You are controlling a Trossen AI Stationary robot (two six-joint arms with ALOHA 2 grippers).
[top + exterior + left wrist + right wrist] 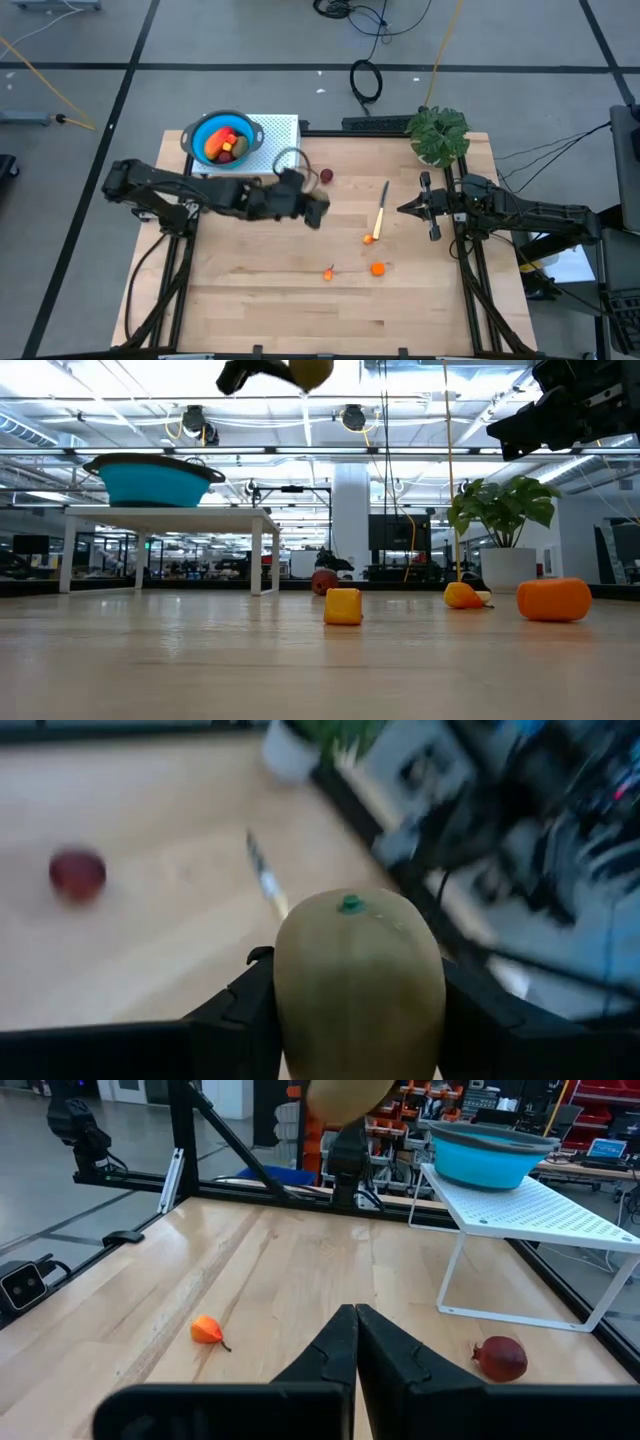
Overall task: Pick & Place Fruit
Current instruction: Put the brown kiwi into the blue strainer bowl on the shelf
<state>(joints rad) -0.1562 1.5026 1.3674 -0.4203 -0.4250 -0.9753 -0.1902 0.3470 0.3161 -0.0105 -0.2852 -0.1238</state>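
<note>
Left gripper [350, 1020] clamping brown-green oval fruit [358, 982] mid-frame; right gripper [356, 1342] closed. Could slip from smooth skin, missing blue bowl [224, 138].

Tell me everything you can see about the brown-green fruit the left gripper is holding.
The brown-green oval fruit is a smooth, matte, toy-like piece, olive-tan, with a small green stem dot at its far end. It sits clamped between the left gripper's two dark fingers, its end sticking out beyond them. It is lifted clear of the wooden table, and only the fingers touch it.
</note>
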